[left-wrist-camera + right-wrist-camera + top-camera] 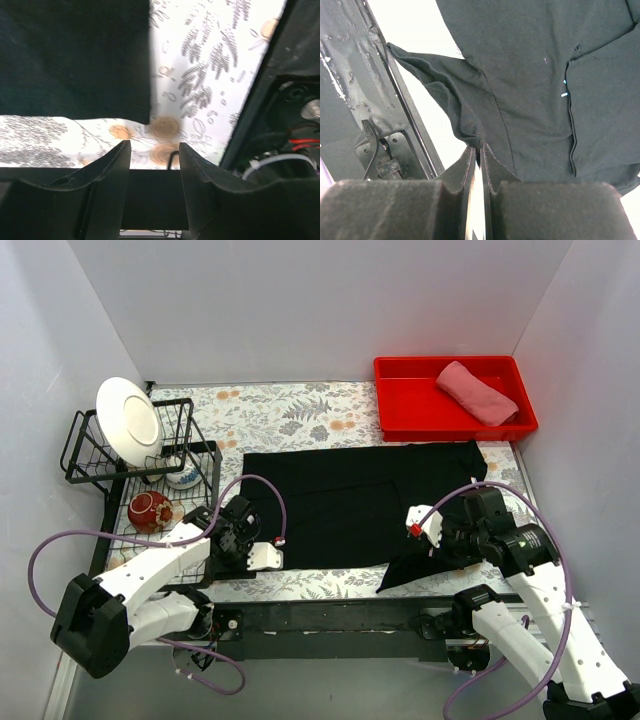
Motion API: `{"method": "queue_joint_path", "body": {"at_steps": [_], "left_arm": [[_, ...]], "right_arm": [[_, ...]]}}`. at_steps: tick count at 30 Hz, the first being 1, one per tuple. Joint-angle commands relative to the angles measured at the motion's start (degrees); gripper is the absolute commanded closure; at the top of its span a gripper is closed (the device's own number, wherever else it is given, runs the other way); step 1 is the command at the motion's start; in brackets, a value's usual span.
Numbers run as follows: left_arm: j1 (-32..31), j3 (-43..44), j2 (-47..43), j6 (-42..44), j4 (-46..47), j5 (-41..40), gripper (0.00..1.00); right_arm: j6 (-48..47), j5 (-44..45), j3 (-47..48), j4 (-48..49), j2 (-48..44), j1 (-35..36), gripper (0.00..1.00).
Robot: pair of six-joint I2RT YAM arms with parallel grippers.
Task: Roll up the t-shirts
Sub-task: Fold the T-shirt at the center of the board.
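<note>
Right wrist view: my right jaws pinch the black t-shirt (pixel 530 75) at its near-right corner; left wrist view: left jaws stand parted, empty, facing its near-left corner.

The left arm (pixel 150 575) lies low, reaching forward and inward from its base. Its wrist is bent, so the left pincer (pixel 266 556) points nearly straight down, and its fingers (pixel 107 185) stand apart with nothing between them. The right arm (pixel 540 590) rises from its base and folds inward. The right pincer (pixel 479 155) is closed, nipping a fold of the black t-shirt (pixel 530 75).
</note>
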Motion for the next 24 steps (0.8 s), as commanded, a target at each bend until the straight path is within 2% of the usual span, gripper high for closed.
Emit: {"method": "queue_joint_path", "body": {"at_steps": [1,10,18,24], "left_arm": [[0.23,-0.28,0.25,1.49,5.1,-0.78,0.57],[0.23,0.95,3.76,0.17,6.6,2.91,0.56],[0.23,-1.86,4.55,0.7,10.64,2.39,0.56],[0.14,-4.93,4.73,2.01,12.22,0.98,0.6]], "right_arm": [[0.9,-1.07,2.93,1.36,0.82,-0.14,0.99],[1.07,-0.89,2.67,1.8,1.35,-0.14,0.99],[1.25,-0.72,2.84,1.8,1.71,-0.14,0.99],[1.07,-0.45,3.02,1.63,1.88,-0.14,0.99]]}}
